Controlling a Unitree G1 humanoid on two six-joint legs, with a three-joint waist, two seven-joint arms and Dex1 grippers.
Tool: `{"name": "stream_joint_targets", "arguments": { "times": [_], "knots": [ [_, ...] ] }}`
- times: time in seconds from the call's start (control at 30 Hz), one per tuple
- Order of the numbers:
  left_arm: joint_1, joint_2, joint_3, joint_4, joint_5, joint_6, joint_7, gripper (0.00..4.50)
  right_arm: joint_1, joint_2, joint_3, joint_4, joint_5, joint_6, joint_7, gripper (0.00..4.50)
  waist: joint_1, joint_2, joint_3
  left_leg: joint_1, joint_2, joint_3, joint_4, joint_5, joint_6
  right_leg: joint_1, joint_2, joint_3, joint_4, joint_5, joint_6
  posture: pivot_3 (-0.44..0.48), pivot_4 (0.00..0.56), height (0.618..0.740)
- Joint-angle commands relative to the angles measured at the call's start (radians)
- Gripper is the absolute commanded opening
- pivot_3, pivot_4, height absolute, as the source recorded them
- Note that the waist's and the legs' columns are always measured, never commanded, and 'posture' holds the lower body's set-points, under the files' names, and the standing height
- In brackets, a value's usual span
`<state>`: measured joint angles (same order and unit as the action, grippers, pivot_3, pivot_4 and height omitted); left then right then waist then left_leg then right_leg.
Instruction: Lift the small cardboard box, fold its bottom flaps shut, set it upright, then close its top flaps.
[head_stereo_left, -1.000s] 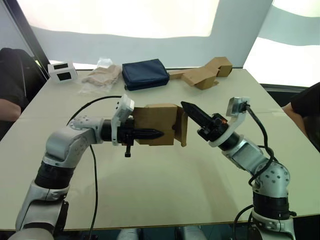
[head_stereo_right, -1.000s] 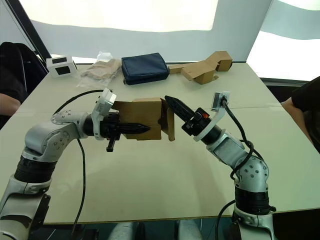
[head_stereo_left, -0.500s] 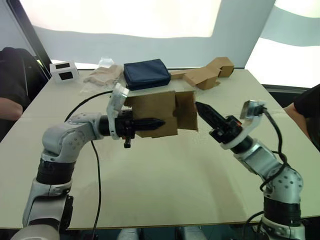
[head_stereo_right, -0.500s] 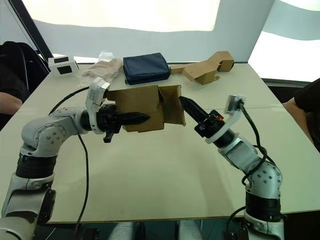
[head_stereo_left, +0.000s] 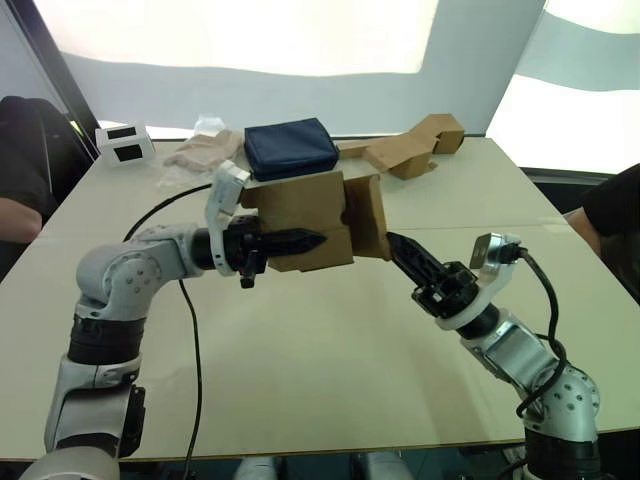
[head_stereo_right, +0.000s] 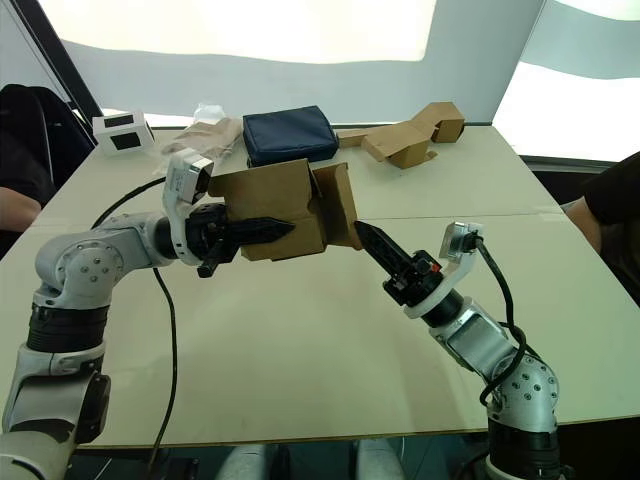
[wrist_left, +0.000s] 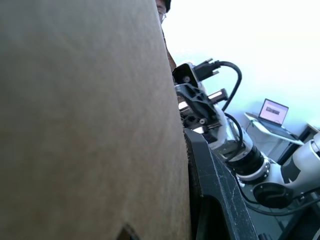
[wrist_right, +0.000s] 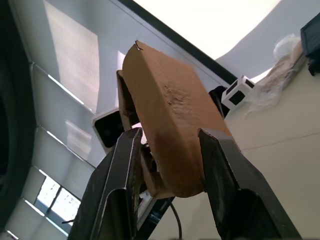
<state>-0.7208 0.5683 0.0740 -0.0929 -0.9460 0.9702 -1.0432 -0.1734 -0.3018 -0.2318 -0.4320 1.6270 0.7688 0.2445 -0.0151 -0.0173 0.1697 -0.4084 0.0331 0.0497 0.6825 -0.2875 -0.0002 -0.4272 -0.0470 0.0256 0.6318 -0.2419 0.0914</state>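
Cardboard box: the small cardboard box, plain brown, is held up in the air above the bench, tilted, clear of the surface
Flaps: one short flap stands out from the box's right end, angled toward the right arm; which rim it belongs to cannot be told
Left claw: the left claw lies along the near face of the box with its black fingers pressed on the cardboard, gripping the box and carrying its weight
Right claw: the right claw points up toward the lower edge of the open flap, just beside it; from the right wrist view its two fingers stand apart with the box seen between them
Far bench: dark blue pouch, a bent tan cardboard piece, a clear plastic bag and a small white device lie well behind the box
Edges: a person's arm shows at the left side
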Motion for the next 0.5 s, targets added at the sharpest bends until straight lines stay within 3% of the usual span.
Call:
{"name": "stream_joint_targets", "arguments": {
  "times": [0.03, 0.5],
  "knots": [
    [-0.023, 0.003, 0.017, -0.013, -0.004, -0.018, -0.008, 0.00, -0.005, 0.009, 0.014, -0.059, 0.050, -0.025, -0.022, 1.81, 0.000, 0.000, 0.000, 0.000, 0.000, 0.000, 0.000, 0.000, 0.000, 0.000, 0.000, 0.000, 0.000, 0.000, 0.000, 0.000, 0.150, 0.740],
    [-0.039, -0.011, 0.011, -0.009, -0.003, -0.028, -0.003, 0.00, -0.009, -0.017, 0.078, -0.079, 0.007, -0.048, -0.045, 1.81, 0.001, 0.000, 0.000, 0.000, 0.000, 0.000, 0.000, 0.000, 0.000, 0.000, 0.000, 0.000, 0.000, 0.000, 0.000, 0.000, 0.150, 0.740]
  ]
}}
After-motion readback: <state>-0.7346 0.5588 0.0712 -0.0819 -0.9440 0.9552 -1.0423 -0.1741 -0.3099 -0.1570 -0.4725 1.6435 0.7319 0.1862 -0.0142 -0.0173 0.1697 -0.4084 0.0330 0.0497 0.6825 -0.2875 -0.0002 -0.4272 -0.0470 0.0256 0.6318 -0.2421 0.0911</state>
